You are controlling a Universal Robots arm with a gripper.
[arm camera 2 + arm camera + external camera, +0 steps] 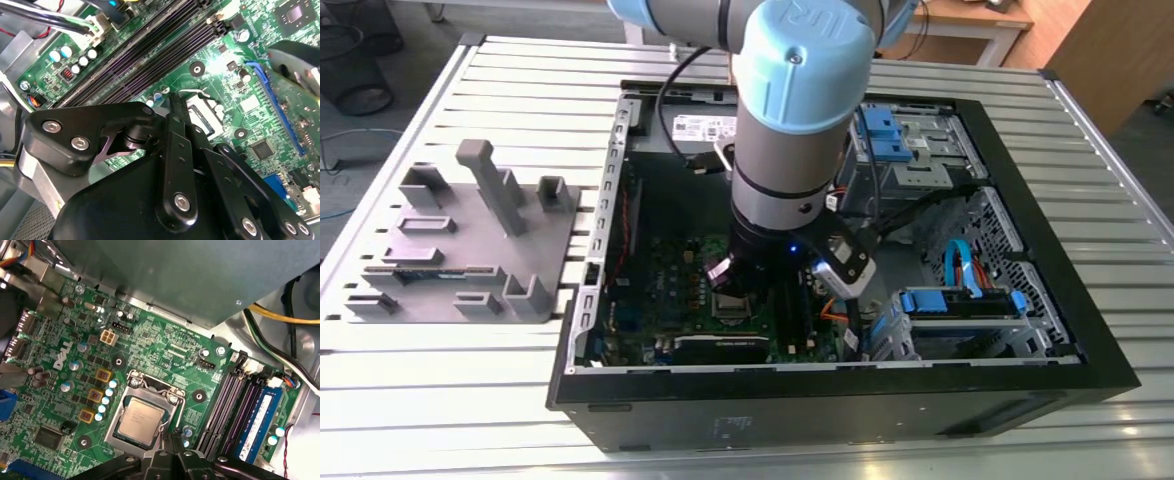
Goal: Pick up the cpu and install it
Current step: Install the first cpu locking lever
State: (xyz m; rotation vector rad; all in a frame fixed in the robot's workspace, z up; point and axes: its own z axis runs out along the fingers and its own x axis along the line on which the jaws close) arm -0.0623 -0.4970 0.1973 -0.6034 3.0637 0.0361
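The arm [787, 110] reaches straight down into an open computer case [854, 390] that lies on its side on a slatted metal worktop [1107, 310]. Its gripper [736, 290] hangs low over the green motherboard [680, 265], in the near part of the case towards the exterior view's left.

In the first wrist view the cpu [141, 420], a small square chip with a pale metal top, sits flat inside the socket frame [150, 385] on the motherboard [150, 337]. The black fingertips [175, 437] are just beside the chip's edge and the socket's corner; I cannot tell whether they touch anything, and nothing is seen pinched between them. In the second wrist view the gripper [176, 107] shows as black linkages ending in narrow tips drawn close together, just above the socket [205, 115]. The long black memory slots [165, 45] run alongside; one slot holds a blue memory stick [257, 422] in the first wrist view.

On the worktop at the exterior view's left, close beside the case, stands a grey holder block [454, 250] with upright posts and pockets. Blue drive brackets [961, 300] sit at the case's right.
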